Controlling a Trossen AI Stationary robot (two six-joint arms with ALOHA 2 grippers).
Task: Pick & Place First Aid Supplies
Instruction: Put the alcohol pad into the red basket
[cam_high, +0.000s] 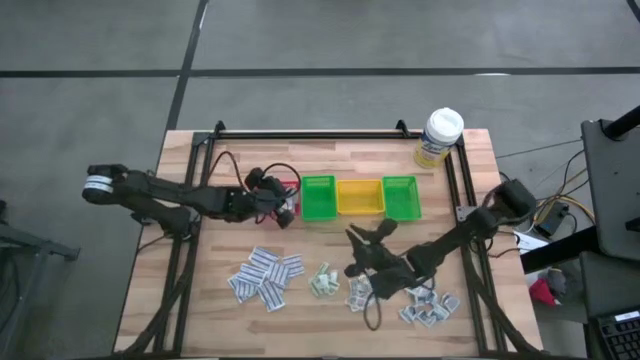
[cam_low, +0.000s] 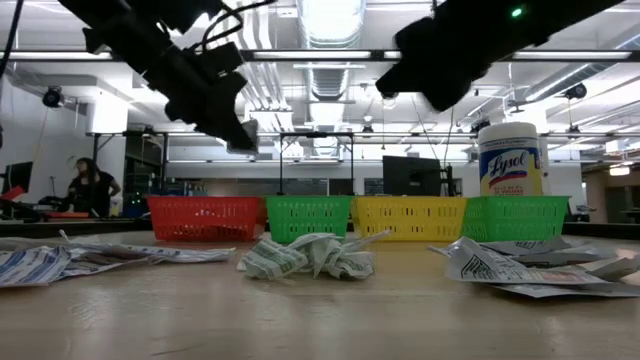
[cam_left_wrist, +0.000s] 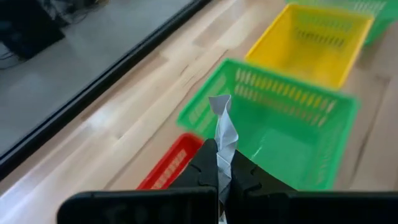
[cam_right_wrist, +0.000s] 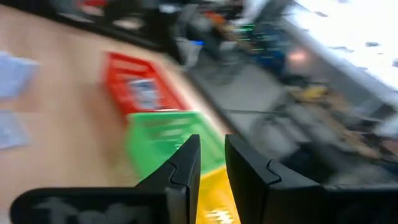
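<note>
The left tool (cam_left_wrist: 222, 177) is clamped on a thin white paper packet (cam_left_wrist: 224, 134), which sticks up twisted between its dark fingers (cam_left_wrist: 205, 168); in the high view this tool (cam_high: 283, 203) hangs over the red bin (cam_high: 291, 190), just beside the green bin (cam_high: 318, 198). The right tool (cam_right_wrist: 211, 165) is slightly parted with nothing between its fingers; in the high view it (cam_high: 366, 235) sits above the wooden worktop (cam_high: 200, 290), just in front of the yellow bin (cam_high: 359, 196). The other packets lie in loose heaps on the worktop: a left heap (cam_high: 265, 277), a small green-printed crumpled cluster (cam_high: 322, 281), and a right heap (cam_high: 428, 306) beside the right arm. A second green bin (cam_high: 400, 196) ends the row, and a white-capped wipes canister (cam_high: 438, 137) stands at the far right corner.
</note>
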